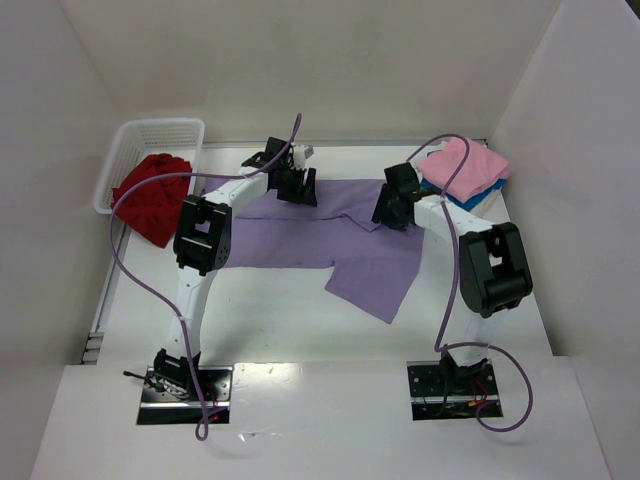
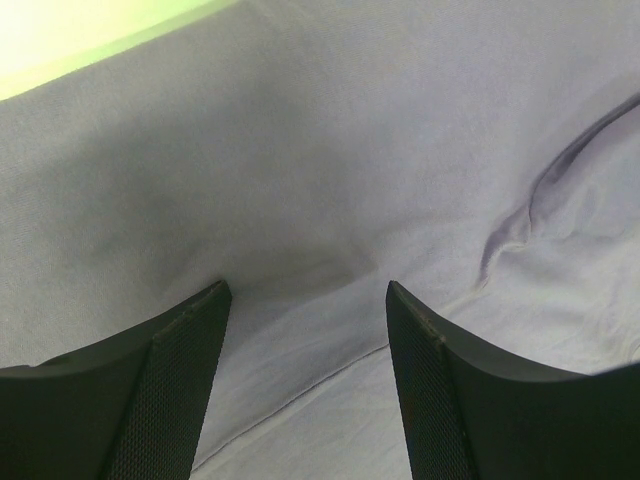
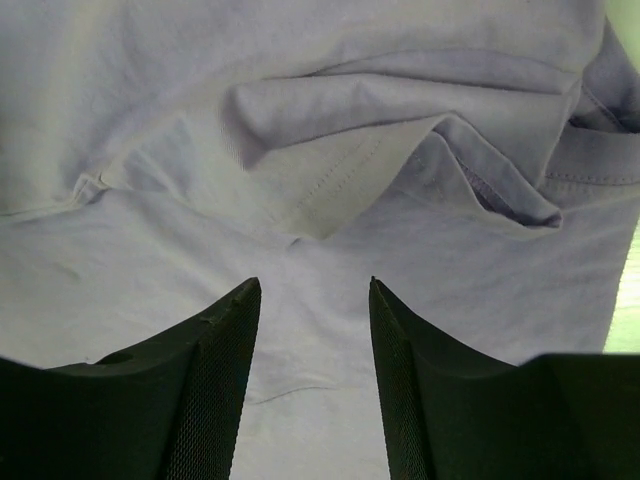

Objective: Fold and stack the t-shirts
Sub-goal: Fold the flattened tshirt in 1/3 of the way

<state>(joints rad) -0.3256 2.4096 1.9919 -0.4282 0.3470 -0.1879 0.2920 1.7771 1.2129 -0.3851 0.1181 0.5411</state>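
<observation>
- Lavender shirt (image 1: 330, 235) spread on the worktop (image 1: 270, 320): we judge its folding in hand.
- Left jaws and right jaws stand apart over its folded-in far side, empty.
- Next: pinch the cloth there with the right jaws.

Table (image 1: 290, 320) open in front, basket (image 1: 165, 130) far left, stacked t-shirts (image 1: 465, 168) far right

lavender shirt (image 1: 330, 240) spread out
it is laid centrally; red shirt (image 1: 150, 195) is heaped far left; pink shirt (image 1: 462, 168) is stacked on blue shirt (image 1: 470, 204).
</observation>
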